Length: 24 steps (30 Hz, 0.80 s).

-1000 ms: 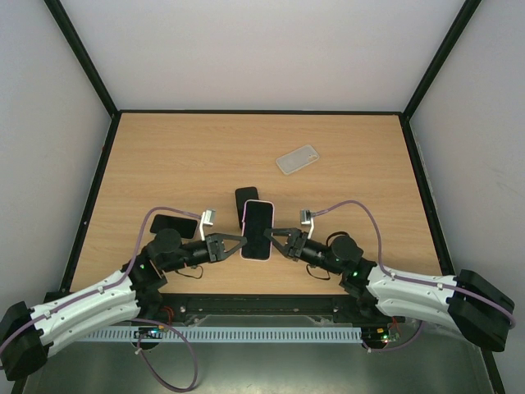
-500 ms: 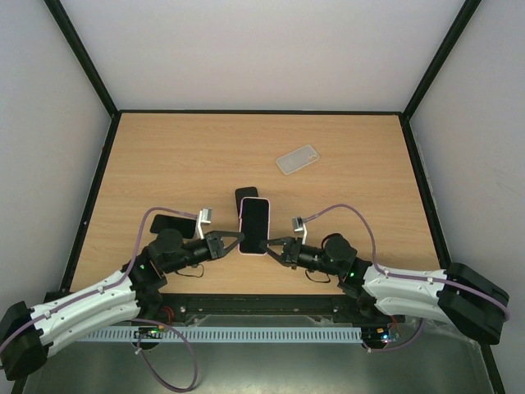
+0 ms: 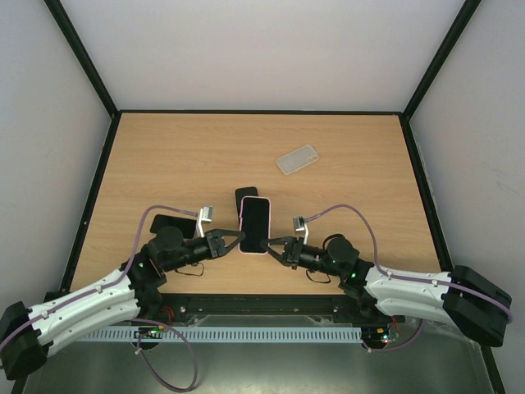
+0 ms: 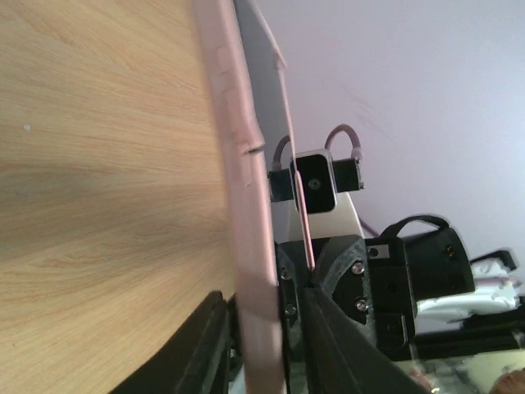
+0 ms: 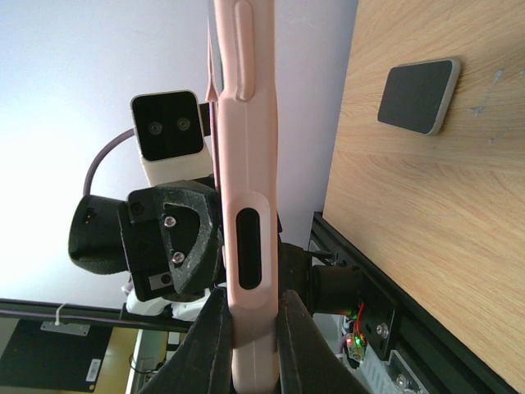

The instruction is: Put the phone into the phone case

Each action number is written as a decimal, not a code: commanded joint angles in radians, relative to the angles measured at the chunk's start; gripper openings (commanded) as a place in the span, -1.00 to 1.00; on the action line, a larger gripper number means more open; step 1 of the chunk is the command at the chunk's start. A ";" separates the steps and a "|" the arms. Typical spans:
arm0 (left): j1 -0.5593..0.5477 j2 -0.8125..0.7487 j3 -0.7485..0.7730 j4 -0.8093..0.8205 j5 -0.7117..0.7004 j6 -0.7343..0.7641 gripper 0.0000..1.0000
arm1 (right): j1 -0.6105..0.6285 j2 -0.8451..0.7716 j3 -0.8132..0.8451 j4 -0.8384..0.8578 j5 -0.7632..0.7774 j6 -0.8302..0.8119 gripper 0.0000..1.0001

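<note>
From above, the phone (image 3: 255,223), a black screen with a pink rim, is held up over the table (image 3: 164,156) near its front edge, between the 2 arms, screen toward the camera. The left gripper (image 3: 237,239) meets its lower left edge and the right gripper (image 3: 269,244) its lower right edge. The clear case (image 3: 297,159) lies flat well apart, farther back and to the right. A dark phone (image 3: 174,223) lies beside the left arm, and another dark slab (image 3: 244,195) shows just behind the held one. In the left wrist view the phone's (image 4: 246,205) pink edge runs between the fingers (image 4: 201,353) of the left gripper (image 4: 264,357). 1 touches it and the other looks a shade off, so I cannot tell if it pinches. In the right wrist view the fingers (image 5: 212,345) of the right gripper (image 5: 248,349) press on both faces of the phone (image 5: 246,164), pinching it. The dark phone (image 5: 418,94) lies on the table (image 5: 426,230) beyond.
</note>
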 commanded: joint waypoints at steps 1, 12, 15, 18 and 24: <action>0.007 -0.010 -0.044 0.110 0.035 -0.027 -0.34 | -0.002 -0.052 -0.006 0.063 0.085 -0.002 -0.96; 0.005 0.072 -0.064 0.200 0.070 -0.073 -0.04 | -0.002 -0.054 0.011 0.044 0.122 -0.022 -0.96; 0.006 0.106 -0.044 0.183 0.069 -0.060 -0.12 | -0.002 -0.031 0.011 0.056 0.107 -0.026 -0.95; 0.006 0.141 -0.016 0.142 0.063 -0.040 -0.37 | -0.002 -0.002 0.015 0.058 0.087 -0.035 -0.96; 0.006 0.186 0.052 -0.013 0.019 0.004 -0.95 | -0.002 -0.008 0.014 -0.036 0.114 -0.083 -0.96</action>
